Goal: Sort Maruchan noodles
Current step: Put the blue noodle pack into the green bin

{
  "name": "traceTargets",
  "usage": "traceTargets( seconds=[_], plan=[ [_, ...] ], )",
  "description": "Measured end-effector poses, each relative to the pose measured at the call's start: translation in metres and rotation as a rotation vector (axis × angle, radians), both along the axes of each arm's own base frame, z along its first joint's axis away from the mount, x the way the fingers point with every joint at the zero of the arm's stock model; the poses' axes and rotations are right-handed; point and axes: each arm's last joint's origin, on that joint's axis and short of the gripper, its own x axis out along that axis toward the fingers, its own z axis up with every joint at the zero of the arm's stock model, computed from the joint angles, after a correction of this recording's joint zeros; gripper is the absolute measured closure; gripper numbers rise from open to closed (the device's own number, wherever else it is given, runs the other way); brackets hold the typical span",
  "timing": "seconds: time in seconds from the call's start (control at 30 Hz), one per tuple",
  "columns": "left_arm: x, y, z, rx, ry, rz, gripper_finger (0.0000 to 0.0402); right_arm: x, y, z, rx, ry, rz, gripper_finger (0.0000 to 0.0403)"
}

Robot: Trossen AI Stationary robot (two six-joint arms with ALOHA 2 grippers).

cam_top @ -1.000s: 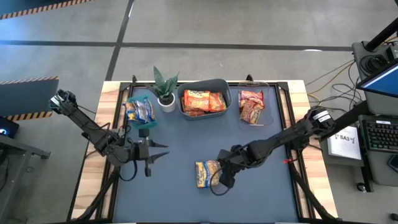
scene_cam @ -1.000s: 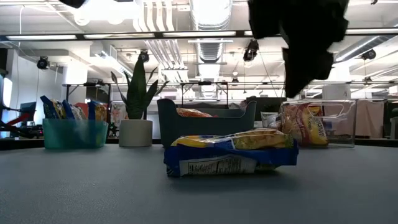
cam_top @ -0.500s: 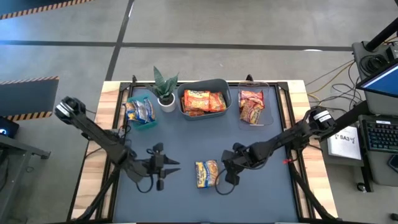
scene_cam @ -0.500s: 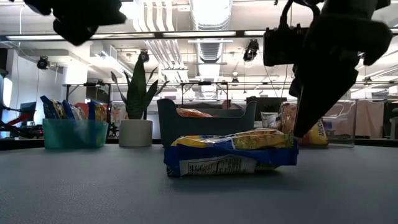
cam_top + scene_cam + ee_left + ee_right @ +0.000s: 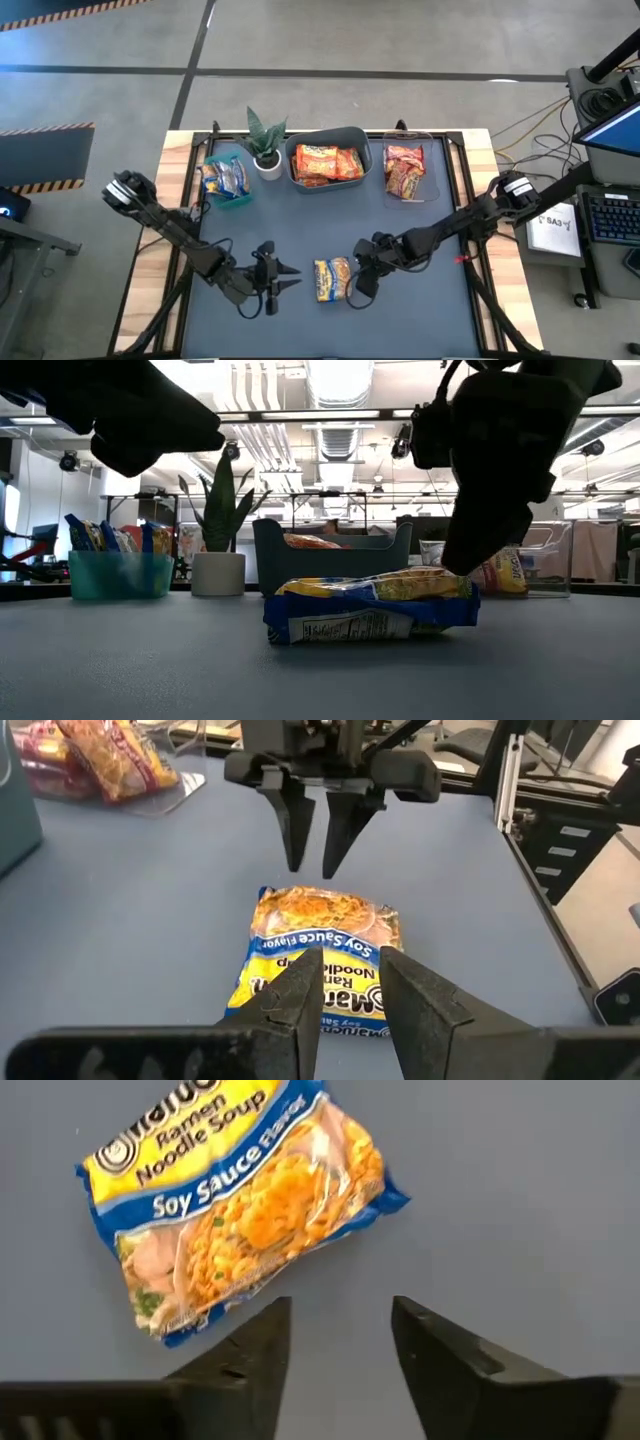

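1 flat blue-and-yellow crinkly plastic packet of soy sauce ramen (image 5: 333, 279) is seen lying alone on the dark blue-grey surface (image 5: 420, 320), near its front middle, well apart from the containers at the back. There, similar blue-and-yellow packets are stood in a small teal tub (image 5: 226, 181), orange packets are held in a grey bin (image 5: 325, 160), and red-and-white packets lie in a clear tray (image 5: 405, 170). A potted green plant (image 5: 266, 145) stands between the tub and the bin.

The right tool (image 5: 360, 280) is held just beside the packet's right edge, low over the surface; its 2 fingers are parted and nothing is gripped between them, as the right wrist view shows bare surface in the gap. The left tool (image 5: 283, 278) is held near the packet's left side, its fingers parted only narrowly and empty.

The packet is judged to be light. The brick of noodles inside is probably stiff but brittle, so a hard squeeze could crack it, and the film is smooth and likely slippery. The sealed end flaps are thin and would probably crumple or slide out of a pinch. A hold across the packet's shorter width, over the block itself, is judged the firmest, with moderate pressure. Since the packet lies flat, 1 finger would have to be worked under an edge, and the packet may skid on the surface when pushed.
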Motion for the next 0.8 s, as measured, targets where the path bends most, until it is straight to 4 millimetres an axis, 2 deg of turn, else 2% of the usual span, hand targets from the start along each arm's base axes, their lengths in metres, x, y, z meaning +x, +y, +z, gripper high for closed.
traceTargets(
  seconds=[0.17, 0.3, 0.4, 0.6, 0.8],
  plan=[
    [0.001, 0.000, -0.003, -0.021, 0.005, 0.016, 0.0318, 0.003, -0.004, 0.000, -0.009, -0.007, -0.001, 0.0186],
    [0.003, 0.001, -0.007, -0.030, 0.009, 0.033, 0.0318, 0.005, 0.003, 0.000, -0.113, -0.103, 0.179, 0.0155],
    [0.005, -0.001, -0.011, -0.037, 0.006, 0.036, 0.0318, 0.001, 0.005, -0.005, -0.175, -0.117, 0.206, 0.0143],
    [0.010, -0.002, -0.021, -0.036, 0.006, 0.044, 0.0318, -0.009, 0.003, -0.015, -0.160, -0.071, 0.208, 0.0155],
    [0.019, -0.005, -0.031, -0.019, 0.027, 0.051, 0.0318, -0.014, 0.001, -0.023, -0.160, -0.044, 0.235, 0.0206]
  ],
)
